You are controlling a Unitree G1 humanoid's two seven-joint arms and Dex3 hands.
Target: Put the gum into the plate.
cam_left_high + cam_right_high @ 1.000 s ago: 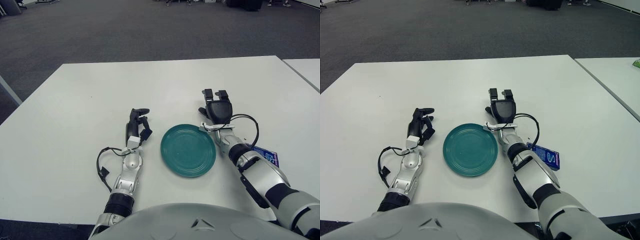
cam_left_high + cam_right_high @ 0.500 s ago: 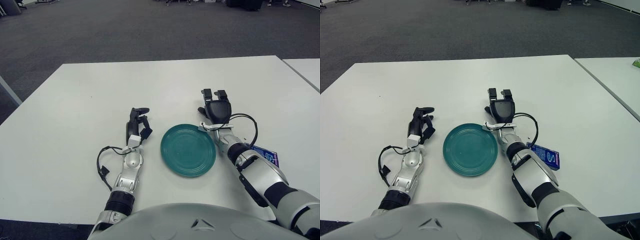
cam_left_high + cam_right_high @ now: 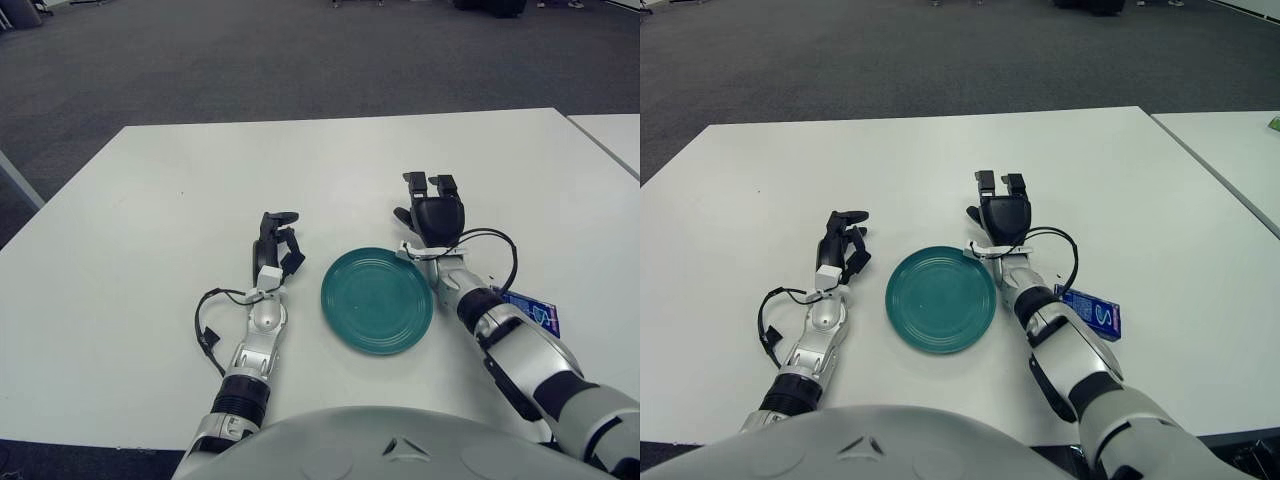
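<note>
On the table (image 3: 940, 160), the plate (image 3: 941, 299) lies between both hands; the gum (image 3: 1092, 312) lies right of the right forearm.

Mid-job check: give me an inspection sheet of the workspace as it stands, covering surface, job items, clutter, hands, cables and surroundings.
Surface: white table, with a second white table off its right edge.
Job's things: teal plate holds nothing; blue gum pack lies flat on the table, right of the right forearm, apart from the plate.
Clutter: nothing seen.
Hands: left hand rests on the table left of the plate, fingers relaxed, holding nothing; right hand sits beyond the plate's upper right rim, fingers open, holding nothing.
Cables: black cable loops beside the left forearm; another black loop by the right wrist.
Surroundings: dark grey carpet; furniture at far edge, unclear.
</note>
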